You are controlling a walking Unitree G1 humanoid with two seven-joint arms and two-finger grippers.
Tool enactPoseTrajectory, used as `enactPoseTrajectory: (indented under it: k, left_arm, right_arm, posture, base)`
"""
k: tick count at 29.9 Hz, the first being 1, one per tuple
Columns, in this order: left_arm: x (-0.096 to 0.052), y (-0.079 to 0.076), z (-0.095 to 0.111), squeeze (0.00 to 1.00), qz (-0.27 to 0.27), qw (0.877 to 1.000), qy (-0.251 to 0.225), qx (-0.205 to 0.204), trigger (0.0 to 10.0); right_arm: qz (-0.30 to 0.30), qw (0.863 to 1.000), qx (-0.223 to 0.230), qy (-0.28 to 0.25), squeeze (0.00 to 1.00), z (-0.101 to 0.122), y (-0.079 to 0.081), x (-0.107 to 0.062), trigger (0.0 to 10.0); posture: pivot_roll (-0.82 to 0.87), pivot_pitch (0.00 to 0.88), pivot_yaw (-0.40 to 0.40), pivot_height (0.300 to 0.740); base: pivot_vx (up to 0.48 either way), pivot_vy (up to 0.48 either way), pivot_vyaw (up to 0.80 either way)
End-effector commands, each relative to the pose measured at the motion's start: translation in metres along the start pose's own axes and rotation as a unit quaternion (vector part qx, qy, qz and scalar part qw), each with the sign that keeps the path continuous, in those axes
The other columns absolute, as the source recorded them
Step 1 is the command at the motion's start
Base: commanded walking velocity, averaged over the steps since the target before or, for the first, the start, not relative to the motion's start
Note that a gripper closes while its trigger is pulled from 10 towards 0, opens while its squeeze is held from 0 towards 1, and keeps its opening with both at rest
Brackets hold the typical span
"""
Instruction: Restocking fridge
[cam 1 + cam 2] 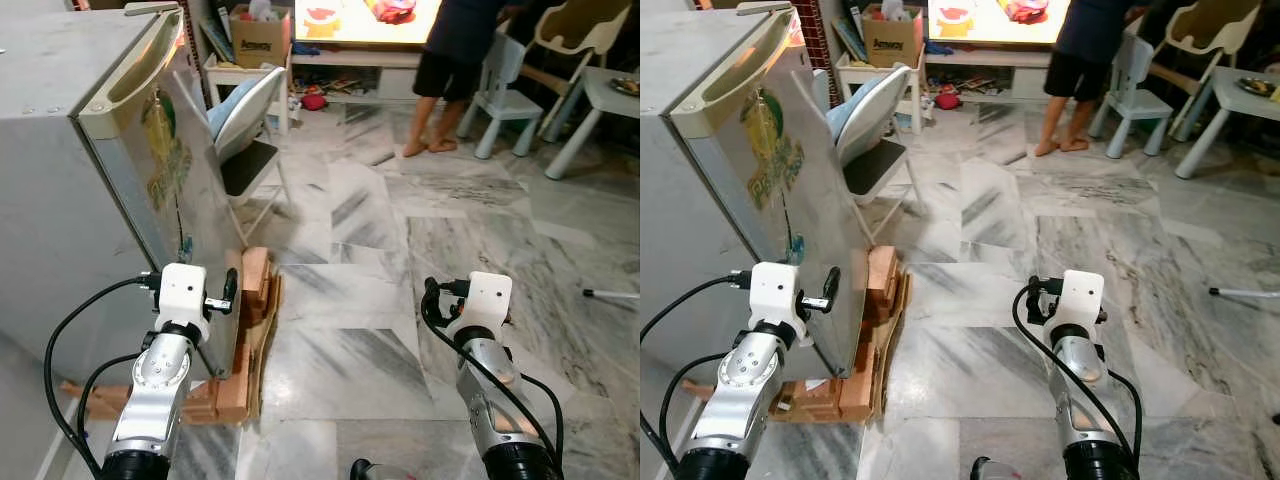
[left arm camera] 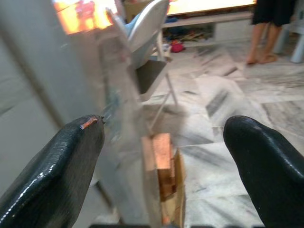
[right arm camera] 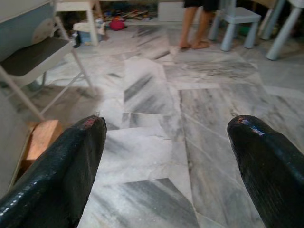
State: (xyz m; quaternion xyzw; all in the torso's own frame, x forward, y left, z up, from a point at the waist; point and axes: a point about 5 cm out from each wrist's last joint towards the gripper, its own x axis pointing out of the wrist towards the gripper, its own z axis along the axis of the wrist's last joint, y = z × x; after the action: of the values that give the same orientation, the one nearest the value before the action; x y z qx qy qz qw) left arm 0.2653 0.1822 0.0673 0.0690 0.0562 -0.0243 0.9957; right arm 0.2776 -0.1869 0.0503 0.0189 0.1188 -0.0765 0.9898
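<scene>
The left gripper (image 2: 164,156) has its jaws spread wide. The fridge door (image 2: 121,118) edge sits beyond them. Wooden blocks (image 2: 164,164) lie just beside the door's foot.

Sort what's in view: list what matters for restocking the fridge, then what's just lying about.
For the job:
fridge
fridge door
left gripper, open short of the door's edge
right gripper, open over the floor

Lying about:
folding chair
wooden blocks
cardboard box
child's chair
</scene>
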Motion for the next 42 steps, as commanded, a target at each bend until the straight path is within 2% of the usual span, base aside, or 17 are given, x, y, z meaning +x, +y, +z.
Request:
enactPoseTrajectory:
  k: [1,11,15,17,24,32,34,36,42]
  left_arm:
    - [-0.007,0.003,0.003,0.0,0.009,1.0,-0.006,0.002,10.0]
    - [-0.015,0.001,-0.003,0.0,0.004,1.0,0.01,0.003,10.0]
    - [-0.015,0.0,0.0,0.0,0.001,1.0,0.009,0.006,10.0]
    - [-0.014,0.003,0.0,0.0,0.006,1.0,0.012,0.018,10.0]
    - [-0.012,0.008,0.006,0.0,0.012,1.0,0.004,0.02,10.0]
    - [-0.01,0.008,0.01,0.0,0.019,1.0,-0.008,0.019,10.0]
    - [-0.009,0.006,0.009,0.0,0.014,1.0,-0.005,0.017,10.0]
    - [-0.001,0.003,0.007,0.0,0.01,1.0,0.006,0.015,10.0]
    - [0.014,0.008,0.011,0.0,0.009,1.0,0.008,0.015,10.0]
  right_arm:
    - [0.001,1.0,-0.003,-0.005,0.0,0.004,0.001,-0.001,10.0]
    - [0.006,1.0,-0.001,0.001,0.0,0.002,0.006,-0.004,10.0]
    - [0.005,1.0,0.002,0.005,0.0,0.001,0.006,-0.004,10.0]
    - [0.004,1.0,0.001,0.008,0.0,0.0,0.005,-0.004,10.0]
    - [0.004,1.0,-0.001,0.007,0.0,0.001,0.007,-0.003,10.0]
    - [0.01,1.0,-0.002,0.006,0.0,0.003,0.01,-0.002,10.0]
    - [0.011,1.0,-0.003,0.006,0.0,0.003,0.01,-0.002,10.0]
    - [0.013,1.0,-0.008,0.012,0.0,0.003,0.011,-0.001,10.0]
    - [0.015,1.0,-0.01,0.012,0.0,0.003,0.011,-0.003,10.0]
  posture:
    - [0.02,0.029,-0.007,0.74]
    - [0.02,0.039,-0.003,0.74]
    - [0.02,0.041,0.001,0.74]
    - [0.02,0.039,0.005,0.74]
    - [0.03,0.047,-0.002,0.74]
    - [0.03,0.052,-0.013,0.74]
    - [0.03,0.052,-0.016,0.74]
    - [0.02,0.053,-0.021,0.74]
    - [0.01,0.064,-0.023,0.74]
  base:
    - [0.0,0.48,0.0]
    - [0.0,0.456,0.0]
    - [0.0,0.0,0.0]
    - [0.0,0.0,-0.8]
    - [0.0,0.0,-0.74]
    - [0.0,0.0,0.0]
    - [0.0,0.0,0.0]
    - [0.0,0.0,0.0]
    - [0.0,0.0,-0.64]
